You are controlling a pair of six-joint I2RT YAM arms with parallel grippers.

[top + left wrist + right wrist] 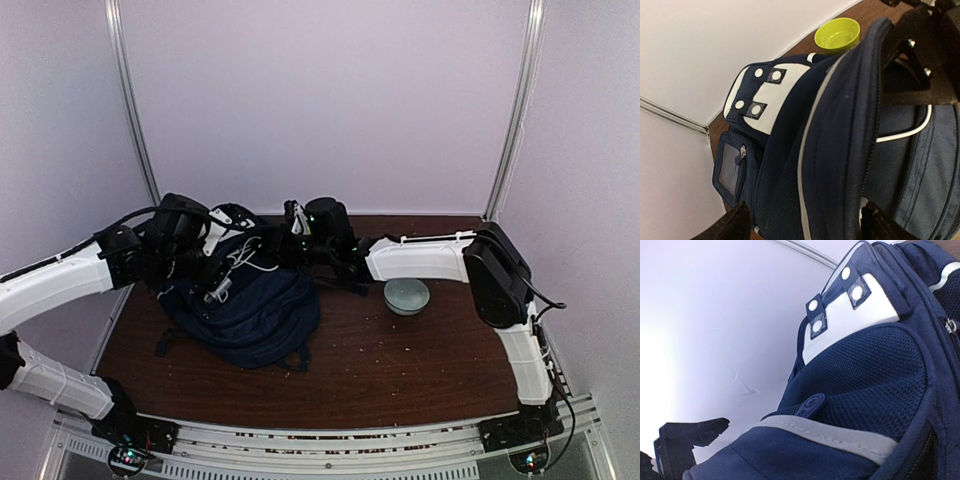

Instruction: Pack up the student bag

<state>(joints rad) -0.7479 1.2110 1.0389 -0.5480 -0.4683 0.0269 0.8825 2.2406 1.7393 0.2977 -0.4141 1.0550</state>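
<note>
Dark wood table [420, 370], pale walls [320, 100] closing it in on three sides.

We note the student bag [250, 310] left of centre in the top view. It is navy and lies slumped on the wood, with its dark straps trailing toward the lower edge. Both wrist views show its white patch panel [772, 95] with four round snaps. Below that is a clear window pocket [730, 167], and grey stripe trim runs along the rim. The main compartment gapes open at the right of the left wrist view, where a thin white cord [905, 132] loops across the lining.

Left gripper [802, 222]: released, with its fingers [730, 225] spread wide at the bottom of its own view. The bag's upper edge stands between them. We cannot tell whether they press the fabric.

Right gripper [297, 228]: clenched at the bag's upper right end. We see it in the left wrist view pinching the rim of the open compartment. Its own camera looks close along mesh and grey trim.

Bowl [407, 296]: right of centre, just below the right forearm, apart from the bag. It looks yellow-green in the left wrist view and paler from above.
</note>
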